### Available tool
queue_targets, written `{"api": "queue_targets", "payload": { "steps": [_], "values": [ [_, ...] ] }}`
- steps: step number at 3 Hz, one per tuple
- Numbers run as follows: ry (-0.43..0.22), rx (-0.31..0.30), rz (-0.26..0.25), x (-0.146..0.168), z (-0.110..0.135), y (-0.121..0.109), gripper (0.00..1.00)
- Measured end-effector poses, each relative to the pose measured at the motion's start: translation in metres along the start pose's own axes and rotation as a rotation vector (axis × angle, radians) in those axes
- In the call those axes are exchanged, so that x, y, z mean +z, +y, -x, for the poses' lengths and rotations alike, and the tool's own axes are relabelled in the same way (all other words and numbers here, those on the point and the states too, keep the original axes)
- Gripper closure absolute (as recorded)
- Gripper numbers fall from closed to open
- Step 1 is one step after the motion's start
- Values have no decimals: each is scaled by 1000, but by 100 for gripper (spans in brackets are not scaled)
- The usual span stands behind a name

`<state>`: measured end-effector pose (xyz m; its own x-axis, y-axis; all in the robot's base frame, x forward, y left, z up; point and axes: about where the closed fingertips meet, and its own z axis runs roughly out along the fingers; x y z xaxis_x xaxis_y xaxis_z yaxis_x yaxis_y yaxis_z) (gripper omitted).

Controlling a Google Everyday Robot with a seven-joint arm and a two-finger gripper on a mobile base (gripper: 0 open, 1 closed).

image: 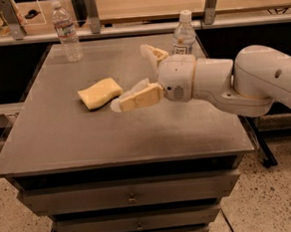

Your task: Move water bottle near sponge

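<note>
Hovering over the middle of the tabletop, the robot's two-finger gripper (131,77) has its cream-coloured fingers (140,96) spread wide apart with nothing between them. The nearer one reaches left, and its tip appears just beside the right edge of the flat pale yellow sponge with wavy edges (100,92); contact cannot be judged. The farther finger angles up toward the back of the table. Behind the gripper, the rounded white wrist and bulky white arm (253,78) stretch in from the right side.

The sponge lies flat on the grey metal table (112,140), left of centre. The small clear ribbed plastic water bottle with a white cap and pale band label (66,32) stands upright at the back left corner, well apart from both sponge and gripper. A taller smooth clear bottle with a dark rectangular label (184,35) stands upright at the back right, just behind the wrist. Below the tabletop sit grey drawers (128,196).
</note>
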<state>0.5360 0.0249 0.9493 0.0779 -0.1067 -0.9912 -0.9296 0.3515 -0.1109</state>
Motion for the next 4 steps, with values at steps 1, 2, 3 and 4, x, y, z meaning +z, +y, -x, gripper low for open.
{"api": "queue_targets", "payload": {
  "steps": [1, 2, 3, 4],
  "values": [
    [0, 0, 0, 0, 0, 0, 0],
    [-19, 11, -19, 13, 11, 7, 0],
    [-31, 33, -56, 39, 15, 16, 0],
    [-20, 46, -101, 66, 13, 18, 0]
  ]
}}
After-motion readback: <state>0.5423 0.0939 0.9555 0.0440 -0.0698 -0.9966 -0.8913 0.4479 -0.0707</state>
